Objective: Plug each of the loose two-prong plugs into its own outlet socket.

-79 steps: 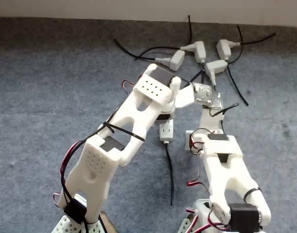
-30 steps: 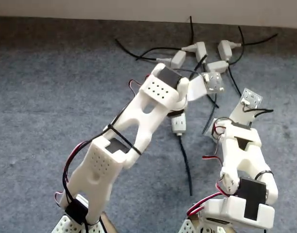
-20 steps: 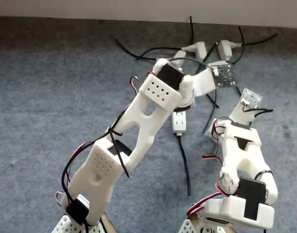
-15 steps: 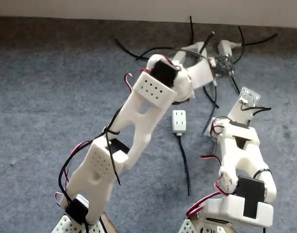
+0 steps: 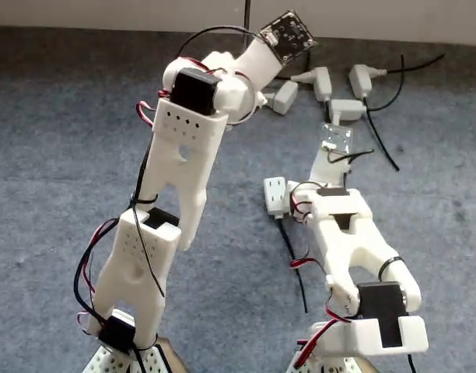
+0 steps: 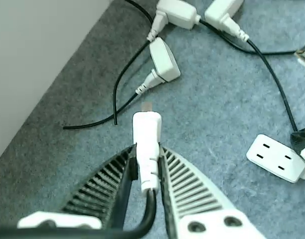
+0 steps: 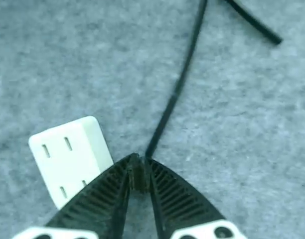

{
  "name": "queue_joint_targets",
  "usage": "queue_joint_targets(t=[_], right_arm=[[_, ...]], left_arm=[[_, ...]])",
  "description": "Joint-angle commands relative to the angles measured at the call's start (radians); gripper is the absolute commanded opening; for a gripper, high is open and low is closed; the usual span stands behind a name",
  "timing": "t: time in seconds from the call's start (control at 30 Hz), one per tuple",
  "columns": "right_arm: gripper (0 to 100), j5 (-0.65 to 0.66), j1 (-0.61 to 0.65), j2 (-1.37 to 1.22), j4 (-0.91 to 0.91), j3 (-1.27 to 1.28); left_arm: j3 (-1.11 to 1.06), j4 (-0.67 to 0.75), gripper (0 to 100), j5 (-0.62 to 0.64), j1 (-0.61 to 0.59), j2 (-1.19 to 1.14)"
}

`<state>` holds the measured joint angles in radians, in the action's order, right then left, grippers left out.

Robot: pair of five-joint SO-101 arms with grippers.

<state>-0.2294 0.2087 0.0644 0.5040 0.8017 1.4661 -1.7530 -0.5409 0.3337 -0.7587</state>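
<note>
The left arm (image 5: 180,155) is seen raised high over the far side of the carpet (image 5: 67,155). Its left gripper (image 6: 146,149) is clamped on a white plug (image 6: 146,130), and the plug is gripped by its body between both fingers, prongs pointed away from the wrist. The plug's black lead (image 6: 150,209) is run back between the jaws. The plug is held up off the carpet, well apart from the outlet (image 6: 279,158), which is lying flat with its slots facing up.

Beyond the held plug, loose plugs (image 6: 162,59) are scattered on the carpet near the back edge, their black leads crossed over one another. Four of them are counted in the high view, clustered together (image 5: 322,81).

The right arm (image 5: 351,241) is kept low. The right gripper (image 7: 137,160) is closed, and a thin black cord (image 7: 180,84) is pinched at the fingertips. The outlet (image 7: 68,157) is found just beside that gripper, flat on the carpet. From above, the outlet (image 5: 275,194) is seen between the two arms, close against the right one, with a black cord trailed from it towards the arm bases.
</note>
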Motion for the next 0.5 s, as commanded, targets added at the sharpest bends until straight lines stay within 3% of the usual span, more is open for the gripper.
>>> queue_joint_targets(t=[0.0, 0.2, 0.47], right_arm=[[0.8, -0.003, 0.074, 0.004, -0.01, -0.03], [0.8, -0.003, 0.13, 0.005, 0.013, -0.03], [0.8, 0.005, 0.079, 0.013, 0.259, -0.035]], left_arm=[[-0.041, -0.006, 1, -0.049, -0.013, 0.019], [-0.062, -0.006, 1, -0.054, -0.015, 0.019], [-0.064, -0.006, 1, -0.091, -0.025, 0.01]])
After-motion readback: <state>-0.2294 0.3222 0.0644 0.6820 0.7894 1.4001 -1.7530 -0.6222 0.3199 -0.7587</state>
